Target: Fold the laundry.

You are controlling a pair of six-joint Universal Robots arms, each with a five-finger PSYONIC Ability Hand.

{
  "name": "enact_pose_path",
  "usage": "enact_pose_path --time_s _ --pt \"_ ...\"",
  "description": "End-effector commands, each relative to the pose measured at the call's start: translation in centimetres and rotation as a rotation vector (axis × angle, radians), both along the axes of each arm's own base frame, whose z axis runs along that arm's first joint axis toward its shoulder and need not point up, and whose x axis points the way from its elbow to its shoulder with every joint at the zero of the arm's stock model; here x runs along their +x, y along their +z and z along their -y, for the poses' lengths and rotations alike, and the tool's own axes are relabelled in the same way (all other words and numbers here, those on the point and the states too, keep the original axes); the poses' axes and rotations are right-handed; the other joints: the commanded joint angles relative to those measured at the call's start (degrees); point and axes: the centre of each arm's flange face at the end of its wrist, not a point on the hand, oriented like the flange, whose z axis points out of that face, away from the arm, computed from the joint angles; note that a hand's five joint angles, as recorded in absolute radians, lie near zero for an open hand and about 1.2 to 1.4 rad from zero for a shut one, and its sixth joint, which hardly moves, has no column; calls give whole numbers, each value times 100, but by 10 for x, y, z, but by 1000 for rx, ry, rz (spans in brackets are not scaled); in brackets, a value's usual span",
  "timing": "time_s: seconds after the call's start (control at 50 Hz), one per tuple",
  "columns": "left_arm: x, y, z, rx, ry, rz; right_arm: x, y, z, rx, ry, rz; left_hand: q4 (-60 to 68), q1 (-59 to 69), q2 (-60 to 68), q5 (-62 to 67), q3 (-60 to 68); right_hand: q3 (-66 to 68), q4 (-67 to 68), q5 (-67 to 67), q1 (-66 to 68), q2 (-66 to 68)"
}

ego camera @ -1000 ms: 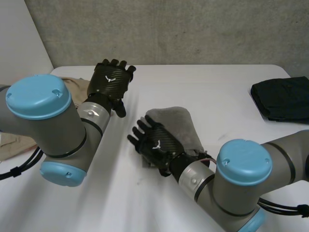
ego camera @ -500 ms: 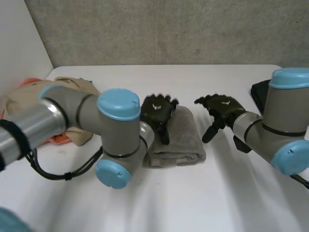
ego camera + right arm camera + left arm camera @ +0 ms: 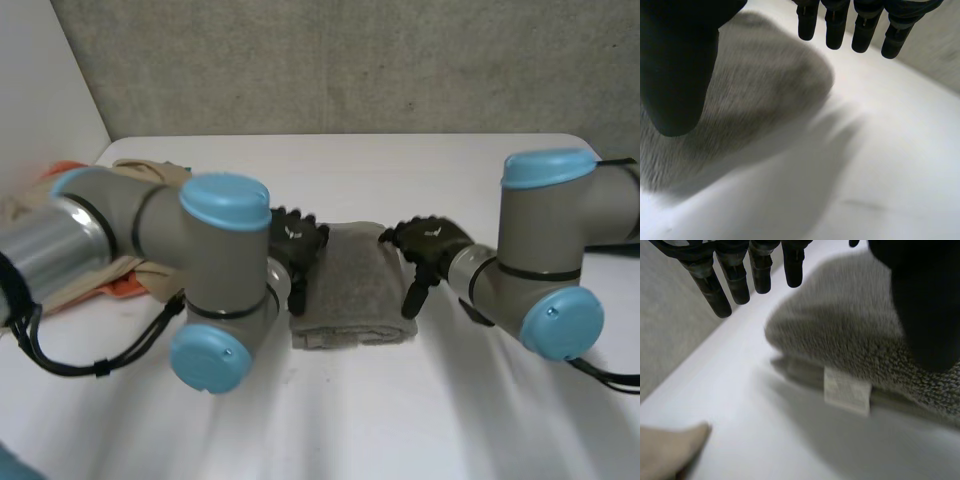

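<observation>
White counter (image 3: 400,180), grey wall behind | towel (image 3: 352,290) folded, frame centre | left robot hand (image 3: 295,240) at its left edge, right robot hand (image 3: 435,235) at its right edge, both with fingers apart, holding nothing | step: likely squaring or lifting the fold | next: even squeeze from both sides | beige pile (image 3: 150,170) at left unfolded

Grey towel (image 3: 352,288), white label (image 3: 846,391); white table (image 3: 400,420); beige, orange clothes (image 3: 140,168).
</observation>
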Motion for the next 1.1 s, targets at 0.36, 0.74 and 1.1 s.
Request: enact_pose_path --time_s 0.36,0.74,1.1 --pt "-1 143 -15 43 -581 -504 24 -46 -102 -375 183 -53 -170 -106 -208 -276 -219 -191 -199 -269 -286 -202" --pt "-1 130 -19 115 -574 -514 43 -63 -72 -464 142 -32 -170 -106 -208 -276 -219 1447 1439 1369 1352 1436" --pt "2 158 -14 11 -531 -544 4 74 50 -774 -113 199 -165 -101 -203 -272 -214 6809 6801 6731 6714 6798"
